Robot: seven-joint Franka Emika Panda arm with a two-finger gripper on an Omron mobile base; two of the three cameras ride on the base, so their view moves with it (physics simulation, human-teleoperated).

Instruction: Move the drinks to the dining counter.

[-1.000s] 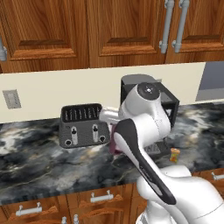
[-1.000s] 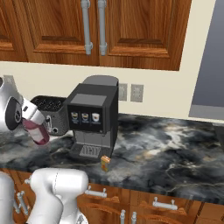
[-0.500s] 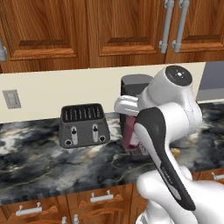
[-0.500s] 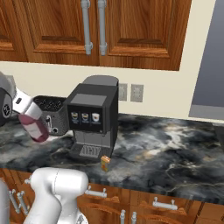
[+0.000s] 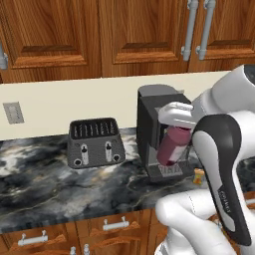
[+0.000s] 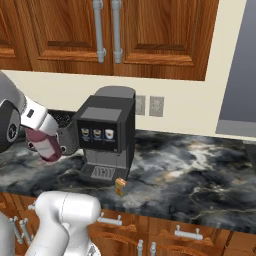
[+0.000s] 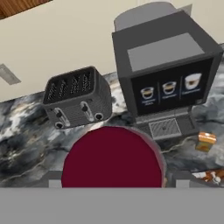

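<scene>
since a moment ago we have swung the bottle (image 5: 171,146) rightward from beside the toaster (image 5: 94,142) to the front of the coffee machine (image 6: 106,135). our gripper (image 5: 175,121) is clamped around the smooth maroon cylinder, held aloft and tilted above the marbled counter (image 6: 190,172). the small orange carton (image 6: 120,186) stands near the counter's front edge, just before the boxy machine. open stone spreads rightward.
</scene>
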